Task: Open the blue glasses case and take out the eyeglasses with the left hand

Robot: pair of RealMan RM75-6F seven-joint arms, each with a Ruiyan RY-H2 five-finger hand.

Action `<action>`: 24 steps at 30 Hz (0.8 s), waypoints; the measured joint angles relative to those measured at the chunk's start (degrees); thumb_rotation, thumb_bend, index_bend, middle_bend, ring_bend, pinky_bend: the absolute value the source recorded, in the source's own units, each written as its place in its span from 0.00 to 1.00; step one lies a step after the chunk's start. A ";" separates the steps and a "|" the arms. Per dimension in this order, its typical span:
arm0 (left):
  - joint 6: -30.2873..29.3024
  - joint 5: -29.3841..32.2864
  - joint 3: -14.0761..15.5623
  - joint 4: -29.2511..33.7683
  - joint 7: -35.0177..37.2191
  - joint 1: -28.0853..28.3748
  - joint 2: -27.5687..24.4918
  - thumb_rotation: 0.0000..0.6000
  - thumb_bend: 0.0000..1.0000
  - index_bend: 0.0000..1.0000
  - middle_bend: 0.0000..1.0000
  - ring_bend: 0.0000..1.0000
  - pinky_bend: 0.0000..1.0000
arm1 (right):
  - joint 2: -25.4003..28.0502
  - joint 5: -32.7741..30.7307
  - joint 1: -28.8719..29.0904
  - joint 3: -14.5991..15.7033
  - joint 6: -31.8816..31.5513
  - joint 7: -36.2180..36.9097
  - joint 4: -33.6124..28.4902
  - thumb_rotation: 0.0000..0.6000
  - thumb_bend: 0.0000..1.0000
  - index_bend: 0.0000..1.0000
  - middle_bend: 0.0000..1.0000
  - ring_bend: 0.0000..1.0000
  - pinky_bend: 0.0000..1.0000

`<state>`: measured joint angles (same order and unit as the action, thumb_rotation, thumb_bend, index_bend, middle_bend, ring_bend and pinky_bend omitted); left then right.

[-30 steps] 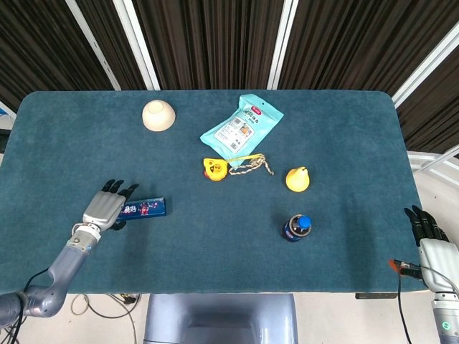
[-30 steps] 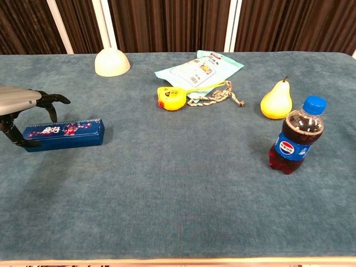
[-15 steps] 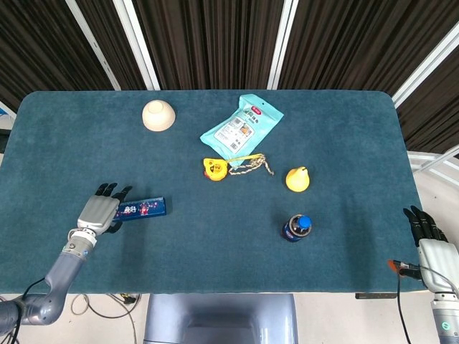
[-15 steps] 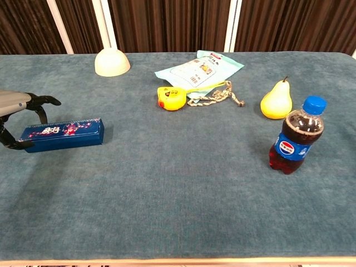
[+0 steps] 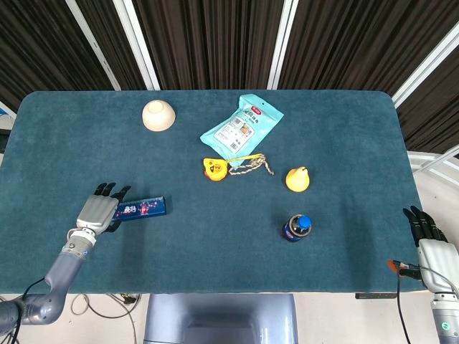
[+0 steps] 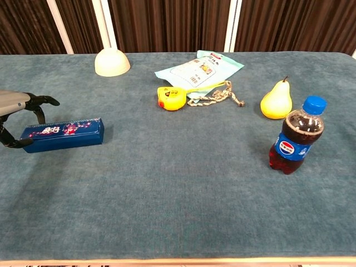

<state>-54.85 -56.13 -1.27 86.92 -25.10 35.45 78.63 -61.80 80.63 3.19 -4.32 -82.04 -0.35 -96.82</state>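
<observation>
Left hand (image 5: 98, 211): at the left end of the blue glasses case (image 5: 143, 208), over the table (image 5: 337, 143) toward its front-left corner; dark fingers curled down around that end, thumb low against the case's near side in the chest view; whether it truly grips cannot be told
Blue glasses case: lies flat and closed, long side roughly parallel to the front edge, patterned top facing up; well apart from the other things
Right hand (image 5: 432, 244): off the table past the front-right corner, fingers straight and slightly apart, holding nothing
Bowl (image 5: 158, 115): upside down near the back edge, left of centre
Snack packet (image 5: 241, 127): light blue, flat, near the back edge at the middle
Yellow tape measure (image 5: 214, 169): just in front of the packet, a braided cord (image 5: 251, 165) trailing right of it
Pear (image 5: 297, 179): yellow, right of the cord
Cola bottle (image 5: 296, 228): upright, blue cap, in front of the pear
</observation>
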 measured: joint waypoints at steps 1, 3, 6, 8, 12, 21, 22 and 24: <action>-0.01 0.04 -0.04 -0.06 -0.04 -0.01 0.03 1.00 0.37 0.07 0.33 0.00 0.06 | 0.01 0.01 0.00 0.00 -0.01 0.00 0.00 1.00 0.17 0.00 0.00 0.00 0.21; -0.01 0.14 -0.15 -0.17 -0.05 -0.06 0.11 1.00 0.37 0.07 0.34 0.00 0.06 | -0.01 0.00 -0.01 0.00 -0.03 -0.02 0.02 1.00 0.17 0.00 0.00 0.00 0.21; 0.06 0.18 -0.22 -0.19 -0.15 -0.08 0.11 1.00 0.39 0.08 0.34 0.00 0.06 | -0.03 -0.01 -0.02 -0.01 -0.07 -0.06 0.01 1.00 0.17 0.00 0.00 0.00 0.21; 0.07 0.15 -0.28 -0.14 -0.12 -0.11 0.07 1.00 0.42 0.09 0.34 0.00 0.06 | -0.03 0.02 -0.04 0.00 -0.11 -0.12 -0.01 1.00 0.17 0.00 0.00 0.00 0.21; -0.04 -0.07 -0.44 -0.13 0.07 -0.19 -0.01 1.00 0.47 0.09 0.35 0.00 0.06 | -0.04 0.02 -0.04 0.00 -0.12 -0.14 -0.04 1.00 0.17 0.00 0.00 0.00 0.21; 0.51 0.93 -1.11 -2.26 -0.04 0.05 0.89 1.00 0.53 0.09 0.35 0.01 0.06 | -0.06 0.04 -0.05 -0.01 -0.18 -0.21 -0.02 1.00 0.17 0.00 0.00 0.00 0.21; 0.70 1.16 -1.23 -2.53 0.00 0.12 1.06 1.00 0.55 0.09 0.35 0.01 0.06 | -0.07 0.02 -0.04 -0.02 -0.17 -0.25 -0.01 1.00 0.17 0.00 0.00 0.00 0.21; 1.26 1.73 -1.60 -3.16 0.29 0.31 1.47 1.00 0.59 0.09 0.35 0.01 0.06 | -0.12 -0.01 -0.05 -0.04 -0.20 -0.27 0.01 1.00 0.17 0.00 0.00 0.00 0.21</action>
<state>-53.58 -54.39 -2.88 83.76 -24.81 35.76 80.10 -61.92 80.62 3.14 -4.36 -82.24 -0.62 -96.81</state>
